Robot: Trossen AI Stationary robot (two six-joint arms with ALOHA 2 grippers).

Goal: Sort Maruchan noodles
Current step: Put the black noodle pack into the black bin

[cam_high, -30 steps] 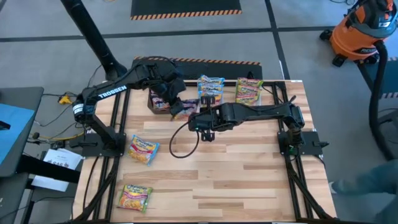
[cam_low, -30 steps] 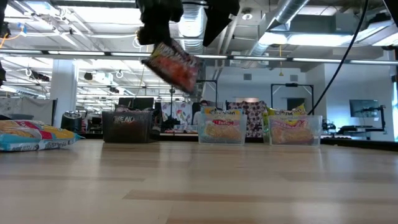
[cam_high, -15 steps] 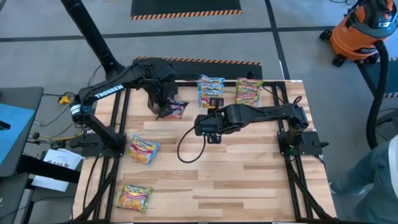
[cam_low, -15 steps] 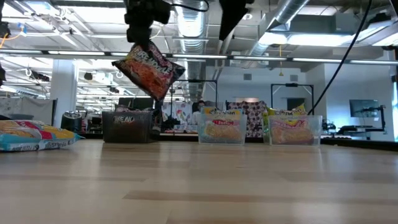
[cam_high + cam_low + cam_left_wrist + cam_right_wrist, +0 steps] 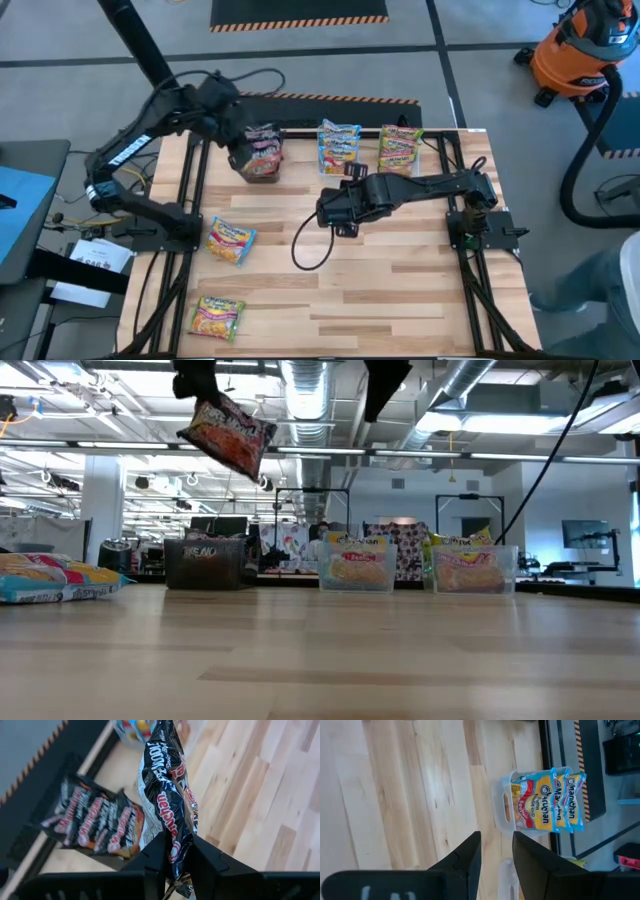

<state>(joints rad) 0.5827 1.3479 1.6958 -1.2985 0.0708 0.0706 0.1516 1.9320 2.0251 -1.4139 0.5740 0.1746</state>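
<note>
Glossy dark maroon film crinkles between the fingers of the left end effector (image 5: 176, 862), which pinch one Maruchan packet (image 5: 167, 800) by its lower edge; the packet stands edge-on above the fingers, its red-and-white lettering creased. Seen from overhead, this held packet (image 5: 262, 150) hangs over the black box (image 5: 262, 171) at the far left of the bench (image 5: 400, 290), and the left wrist view shows more maroon packets (image 5: 92, 822) standing in a row inside that box. From bench height the packet (image 5: 226, 435) is high in the air, tilted. Half a second ago it was lower and just right of the box; the left arm has since swung it up and over.

At mid-bench, the right end effector (image 5: 496, 851) has its two matte black fingers spread with nothing between them. Beyond it stands a clear plastic tub (image 5: 507, 802) of blue-edged packets (image 5: 555, 800), beside another tub of green-edged packets (image 5: 400, 145). Two loose packets (image 5: 231, 240) lie on the pale wood planks near the left edge.
</note>
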